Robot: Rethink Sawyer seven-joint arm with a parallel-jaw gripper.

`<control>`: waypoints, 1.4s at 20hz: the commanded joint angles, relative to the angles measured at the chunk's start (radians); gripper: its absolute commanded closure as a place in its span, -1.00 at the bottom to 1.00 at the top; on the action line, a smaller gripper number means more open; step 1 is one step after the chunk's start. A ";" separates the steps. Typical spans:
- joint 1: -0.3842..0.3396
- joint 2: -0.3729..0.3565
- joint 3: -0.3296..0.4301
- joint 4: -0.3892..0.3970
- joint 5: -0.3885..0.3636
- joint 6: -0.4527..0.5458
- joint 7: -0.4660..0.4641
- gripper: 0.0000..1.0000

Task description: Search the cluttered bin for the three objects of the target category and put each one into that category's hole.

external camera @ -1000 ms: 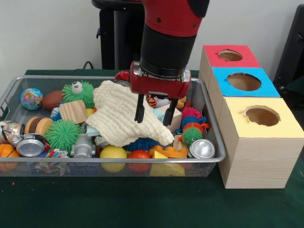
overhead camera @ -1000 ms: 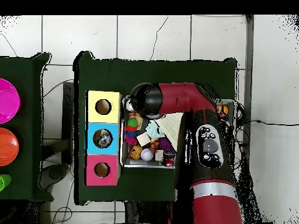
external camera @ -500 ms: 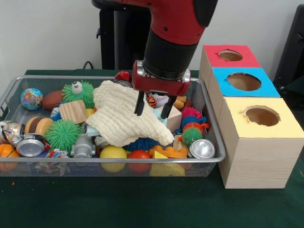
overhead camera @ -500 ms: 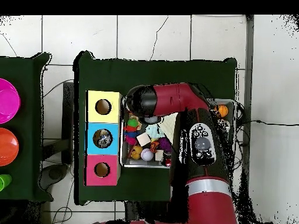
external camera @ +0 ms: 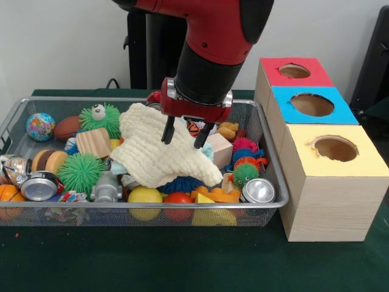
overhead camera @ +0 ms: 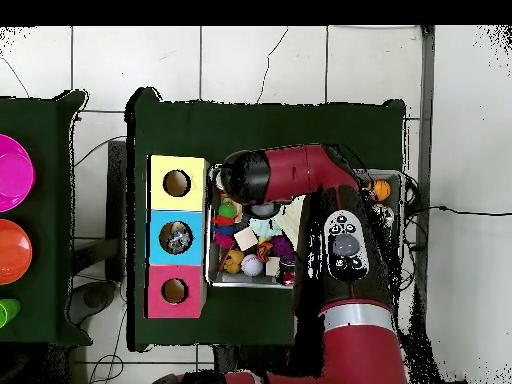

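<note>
The wire-mesh bin (external camera: 146, 100) is full of toys. My gripper (external camera: 182, 135) hangs open and empty just above a cream knitted cloth (external camera: 155, 155) in the bin's middle. One small wrinkled silvery piece with blue and red print (external camera: 72, 196) lies at the bin's front left. Another crumpled silvery piece (external camera: 12, 165) lies at the far left. A third does not show. The blue-topped box's round hole (external camera: 312, 104) is to the right of the bin. It also shows in the overhead view (overhead camera: 176, 237), with something silvery inside. There the arm (overhead camera: 290, 175) hides the gripper.
The red-topped box (external camera: 294, 71) and the yellow-topped box (external camera: 334, 148) flank the blue one. Spiky rubber balls (external camera: 81, 173), smooth balls (external camera: 144, 196), metal cans (external camera: 39, 186), wooden blocks (external camera: 93, 142) and a globe ball (external camera: 40, 126) crowd the bin.
My gripper has moved left over the cloth, staying open. The cloth and toys have not moved.
</note>
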 commanded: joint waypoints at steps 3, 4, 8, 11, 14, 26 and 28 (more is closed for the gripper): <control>-0.050 0.055 0.022 0.038 -0.064 0.076 -0.164 -1.00; -0.048 0.067 0.020 0.030 -0.069 0.077 -0.162 -1.00; -0.048 0.081 0.008 0.044 -0.090 0.045 -0.150 -1.00; -0.048 0.084 0.011 0.039 -0.093 0.037 -0.153 -1.00; -0.040 0.088 0.008 0.032 -0.098 0.042 -0.152 -1.00; -0.038 0.108 0.020 0.005 -0.084 0.055 -0.151 1.00; -0.038 0.106 0.024 0.007 -0.085 0.068 -0.168 1.00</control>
